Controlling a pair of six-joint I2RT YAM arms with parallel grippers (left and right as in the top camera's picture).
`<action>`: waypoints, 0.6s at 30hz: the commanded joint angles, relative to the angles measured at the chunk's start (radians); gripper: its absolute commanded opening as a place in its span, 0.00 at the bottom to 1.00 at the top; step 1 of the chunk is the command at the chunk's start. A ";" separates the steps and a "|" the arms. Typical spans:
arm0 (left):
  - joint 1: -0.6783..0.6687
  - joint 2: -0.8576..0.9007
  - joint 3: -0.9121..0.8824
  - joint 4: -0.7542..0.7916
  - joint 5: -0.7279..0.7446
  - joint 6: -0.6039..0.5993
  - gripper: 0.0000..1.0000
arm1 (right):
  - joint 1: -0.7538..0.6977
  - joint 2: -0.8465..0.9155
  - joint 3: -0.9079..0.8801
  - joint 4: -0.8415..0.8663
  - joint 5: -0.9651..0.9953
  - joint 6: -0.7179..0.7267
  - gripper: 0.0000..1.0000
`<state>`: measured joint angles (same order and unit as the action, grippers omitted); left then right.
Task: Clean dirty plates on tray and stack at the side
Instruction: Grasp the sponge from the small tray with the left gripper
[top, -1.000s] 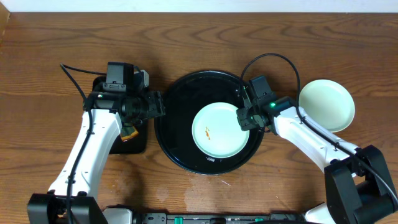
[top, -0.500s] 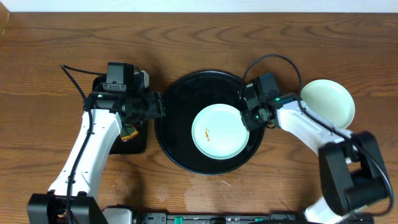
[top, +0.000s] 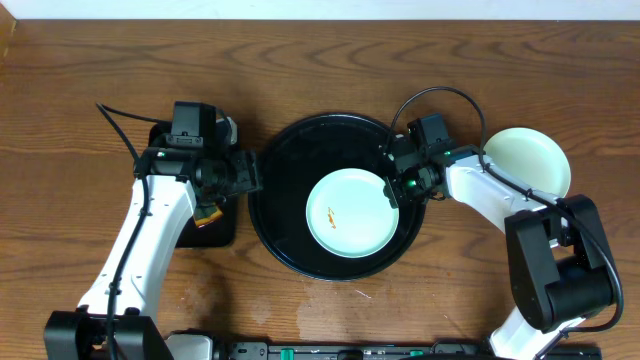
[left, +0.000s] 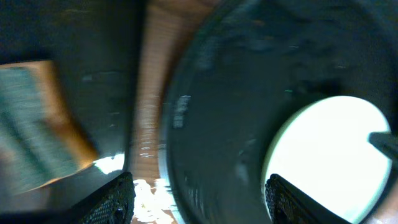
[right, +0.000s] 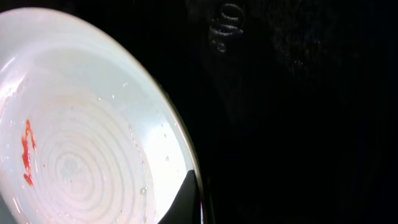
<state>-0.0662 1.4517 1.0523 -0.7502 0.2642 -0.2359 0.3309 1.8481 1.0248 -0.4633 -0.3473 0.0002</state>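
**Desk (top: 80, 80) with tray (top: 290, 170): one rim pinched**

A clean plate (top: 530, 165) is set aside right. The smeared plate (top: 345, 215) is laid on the tray, its rim pinched by the right jaws, likely for lifting. The left jaws are held spread.

We see a glossy black tray (top: 285, 190), and on it a pale mint-green plate (top: 360, 225) with a small orange smear (top: 333, 216). In the right wrist view this plate shows fine concentric rings, and the smear looks more red-orange. A second plate (top: 530, 165) has the same pale mint-green. The table (top: 100, 60) is brown wood with darker grain. The arms (top: 150, 230) are white with black joints.
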 joint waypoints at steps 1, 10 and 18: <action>0.005 -0.008 0.008 -0.024 -0.230 -0.051 0.68 | -0.013 0.043 -0.012 0.008 0.084 0.061 0.01; 0.074 0.055 -0.006 -0.023 -0.412 -0.148 0.69 | -0.013 0.043 -0.012 0.010 0.156 0.127 0.01; 0.173 0.289 -0.007 0.049 -0.245 -0.127 0.40 | -0.009 0.043 -0.012 0.010 0.156 0.127 0.01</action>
<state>0.0929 1.6737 1.0519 -0.7185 -0.0826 -0.3954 0.3309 1.8484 1.0256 -0.4503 -0.3149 0.1036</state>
